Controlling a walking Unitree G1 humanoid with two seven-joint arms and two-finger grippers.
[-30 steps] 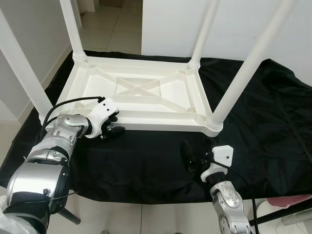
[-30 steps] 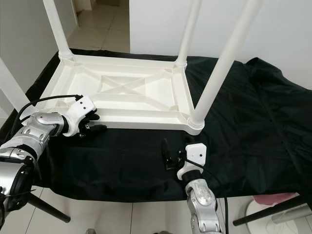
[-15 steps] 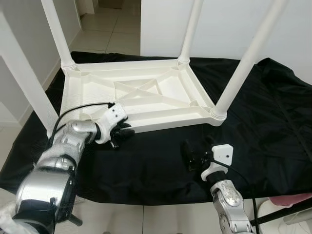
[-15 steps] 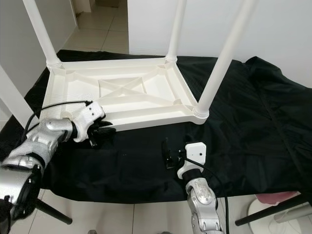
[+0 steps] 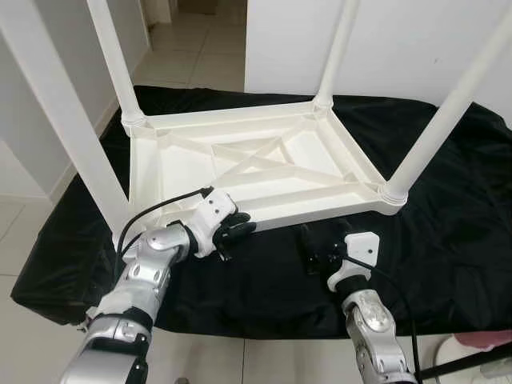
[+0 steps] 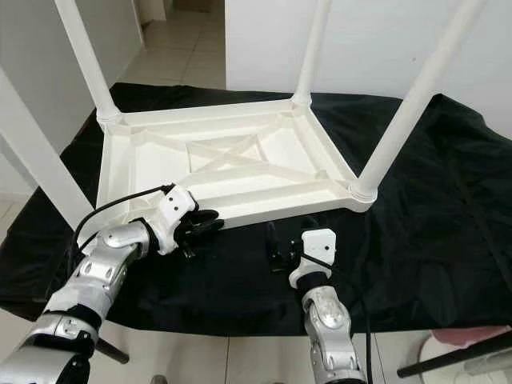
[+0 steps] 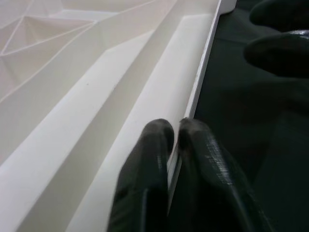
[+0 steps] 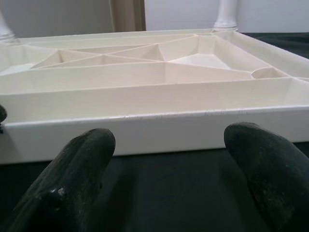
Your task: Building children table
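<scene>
A white plastic children's table [image 5: 240, 164] lies upside down on a black cloth [image 5: 264, 280], its legs [image 5: 444, 116] pointing up. My left gripper [image 5: 236, 232] is shut on the table's near rim, left of its middle. In the left wrist view the two fingertips [image 7: 159, 133] pinch that thin rim [image 7: 203, 77] between them. My right gripper [image 5: 308, 250] is open just in front of the same rim, to the right of the left one. The right wrist view looks between its spread fingers [image 8: 82, 150] at the rim's wall [image 8: 154, 130], a short way off.
The black cloth covers a low platform whose front edge [image 5: 240, 332] is near me. Beyond it are tiled floor [image 5: 192, 48] and a white wall [image 5: 400, 40]. A pink thing [image 5: 488, 340] and a dark stand leg [image 6: 448, 356] sit at the lower right.
The table has turned on the cloth, its near left corner coming closer to me. My left gripper, still on the rim, has moved right toward the right gripper, which has stayed put.
</scene>
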